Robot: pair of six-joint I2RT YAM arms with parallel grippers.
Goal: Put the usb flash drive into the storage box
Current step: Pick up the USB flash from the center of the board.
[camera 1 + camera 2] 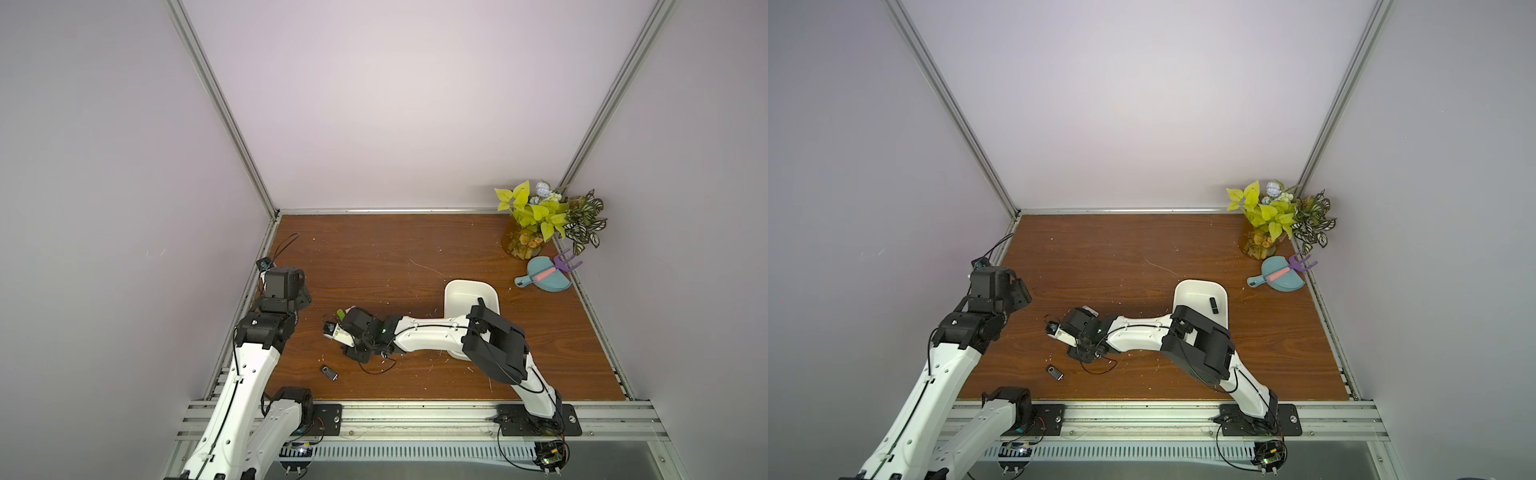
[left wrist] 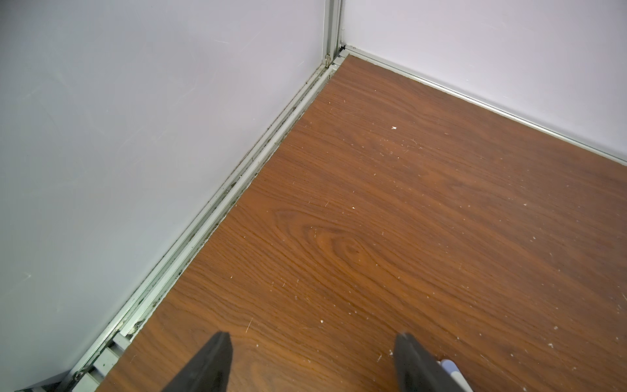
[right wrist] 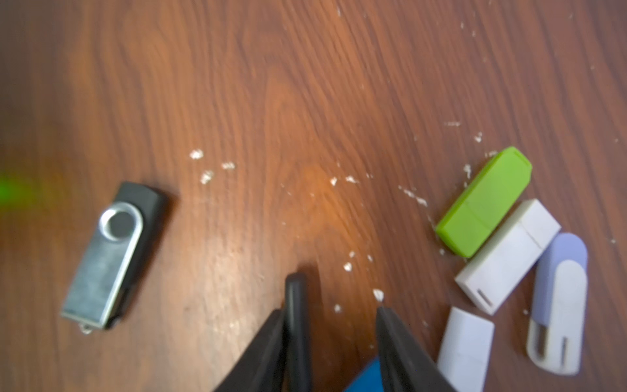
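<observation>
Several flash drives (image 1: pixel 328 372) loose on the wooden table (image 1: pixel 415 257); one more, a black stick (image 1: pixel 1213 305), already inside the storage box (image 1: pixel 1196 291). Four packed together just beside the right gripper (image 3: pixel 334 305): green drive (image 3: pixel 485 203), white drive (image 3: pixel 505 254), lilac-and-white drive (image 3: pixel 559 305), short white piece (image 3: pixel 464 346) (drive or cap, unclear). Black swivel drive (image 3: pixel 115 254) flat on the board, well apart from that group, nearer the front edge in both top views.

Right gripper low over the table, jaws apart with bare wood between, nothing plainly clamped; dark bar (image 3: pixel 297 305) along one finger and blue patch (image 3: pixel 364 376) low between the jaws, neither identifiable. Left gripper (image 2: pixel 314 336) near the left wall, jaws wide apart, empty.

Handling, by appearance: light, stiff, hard-shelled; no give under the jaws; apt to skate or pivot on the slick board if pinched off-centre. Calls for a pinch across the two long sides at mid-length. On the swivel drive, best across body and metal clip (image 3: pixel 101 271) together, away from the pivot.

Glossy moulded plastic, square-edged on green and white, round-nosed on lilac; brushed metal over matte black on the swivel drive. Box of shallow white plastic, rounded corners, low walls, partly under the right arm (image 1: pixel 428 332). Table of brown wood-grain laminate, dotted with pale crumbs (image 3: pixel 196 154).
</observation>
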